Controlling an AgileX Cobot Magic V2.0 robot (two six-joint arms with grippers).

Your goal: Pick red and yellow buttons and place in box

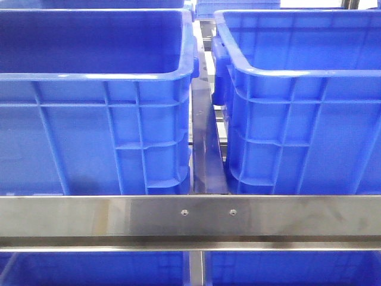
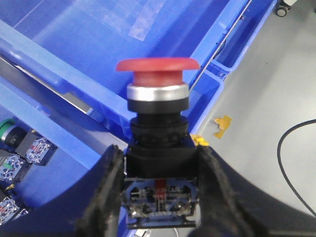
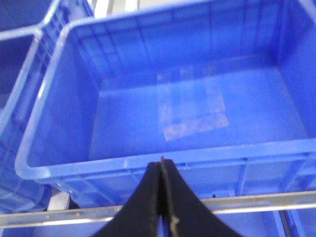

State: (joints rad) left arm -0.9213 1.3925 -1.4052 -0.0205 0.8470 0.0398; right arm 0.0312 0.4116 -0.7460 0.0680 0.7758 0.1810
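Left gripper (image 2: 159, 197) clamping the red button (image 2: 158, 74) by its black base, one dark finger (image 2: 106, 192) pressing each side, the terminal end showing between them. Hanging above the blue crates, with a crate rim (image 2: 54, 74) running beneath the button and grey floor (image 2: 266, 108) off to one side. Button's long axis lying in line with the fingers, red domed cap pointing straight away from the wrist, silver collar just behind the cap. Pointing out over an open crate interior with a pale taped patch on its bottom. Other switch units, one with a green cap (image 2: 7, 129), lying in a crate (image 2: 44, 173) nearby.

Right gripper (image 3: 163, 197) hovering with its jaws pressed together, gripping nothing, just above a steel rail (image 3: 247, 202) and the near wall of the box (image 3: 148, 165). Pointing toward that box, whose floor is carrying only a strip of clear tape (image 3: 192, 111).

Neither arm showing in the front view, only two crates standing side by side behind a steel bar (image 1: 190, 215), left crate (image 1: 89, 125) and right crate (image 1: 303, 119) apart by a narrow gap. Yellow button not showing anywhere.
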